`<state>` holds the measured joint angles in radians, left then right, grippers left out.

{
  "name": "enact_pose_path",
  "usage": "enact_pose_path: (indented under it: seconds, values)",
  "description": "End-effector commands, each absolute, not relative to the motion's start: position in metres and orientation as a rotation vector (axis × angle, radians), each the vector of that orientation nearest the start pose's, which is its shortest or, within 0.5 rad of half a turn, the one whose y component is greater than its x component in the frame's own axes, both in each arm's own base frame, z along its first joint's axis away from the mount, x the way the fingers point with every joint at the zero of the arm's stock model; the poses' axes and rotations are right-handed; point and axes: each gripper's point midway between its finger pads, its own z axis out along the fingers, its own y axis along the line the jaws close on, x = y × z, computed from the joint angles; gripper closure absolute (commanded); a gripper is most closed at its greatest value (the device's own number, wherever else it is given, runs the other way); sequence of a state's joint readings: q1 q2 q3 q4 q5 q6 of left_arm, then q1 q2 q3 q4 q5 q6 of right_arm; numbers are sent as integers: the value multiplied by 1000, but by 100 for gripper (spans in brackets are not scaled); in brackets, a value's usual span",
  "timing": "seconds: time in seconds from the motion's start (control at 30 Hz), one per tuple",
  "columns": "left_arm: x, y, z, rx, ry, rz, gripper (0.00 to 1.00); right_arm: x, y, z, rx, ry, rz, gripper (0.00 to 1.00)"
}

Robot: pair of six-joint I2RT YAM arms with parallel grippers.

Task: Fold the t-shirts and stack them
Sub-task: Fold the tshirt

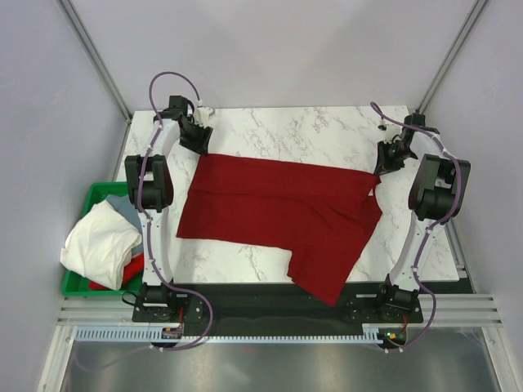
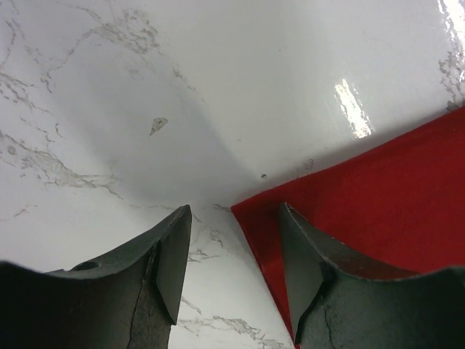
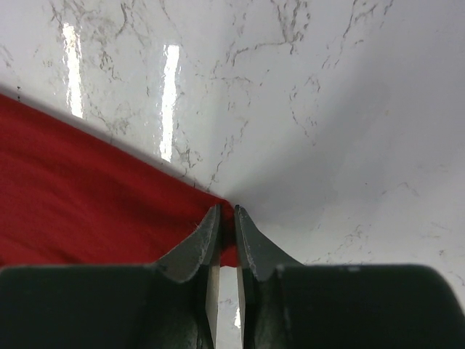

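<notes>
Arms: 2, bolted at the near edge of the counter (image 1: 302,131), each reaching toward a far corner of the cloth.
T-shirts on counter: 1, a dark red t-shirt (image 1: 278,212), spread mostly flat across the middle of the marble, its near-right part folded down toward the near edge.
Left pincer (image 2: 234,218): 2 fingers spread wide over the shirt's far-left corner; 1 finger is above bare marble, the other above red cloth. Whether either touches the cloth cannot be told.
Right pincer (image 3: 227,212): 2 fingers pressed nearly together, pinching the shirt's far-right corner; a sliver of red cloth shows between the tips.
Bins: 1 green bin (image 1: 96,192), off the counter's left edge, beside the left arm.
Cloth in bin: 3 colours visible. 1 white t-shirt (image 1: 102,237) is heaped on top and hangs over the bin's left rim, 1 grey cloth (image 1: 122,204) lies at its far side, and 1 red cloth (image 1: 122,273) shows under it at the near side.
</notes>
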<state>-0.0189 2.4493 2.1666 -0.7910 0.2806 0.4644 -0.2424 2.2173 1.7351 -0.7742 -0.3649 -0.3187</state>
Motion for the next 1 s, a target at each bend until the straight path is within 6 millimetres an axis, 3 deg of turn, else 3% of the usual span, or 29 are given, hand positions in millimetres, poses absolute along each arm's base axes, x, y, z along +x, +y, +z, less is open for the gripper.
enact_pose_path:
  seconds: [0.0,0.17,0.4,0.5,0.57,0.6,0.63,0.7,0.8,0.97]
  values:
    - [557,-54,52,694,2473,-305,41,456,-59,14,-195,2731,400,81]
    - [548,-56,30,697,2529,-328,44,458,-60,17,-201,2721,388,81]
    - [544,-56,15,706,2557,-338,64,457,-60,16,-201,2723,391,88]
    - [543,-58,10,713,2560,-361,81,457,-58,14,-211,2724,403,95]
    - [544,-61,9,733,2559,-367,86,458,-56,14,-222,2722,407,98]
    - [545,-60,7,741,2556,-365,98,459,-57,13,-226,2721,405,100]
    - [548,-60,10,736,2548,-353,98,460,-57,12,-230,2722,399,100]
    - [552,-60,16,731,2529,-353,98,467,-56,19,-242,2702,385,100]
    - [563,-62,42,709,2466,-356,98,481,-63,43,-252,2649,320,100]
    - [576,-77,131,700,2261,-401,98,499,-82,112,-249,2515,164,100]
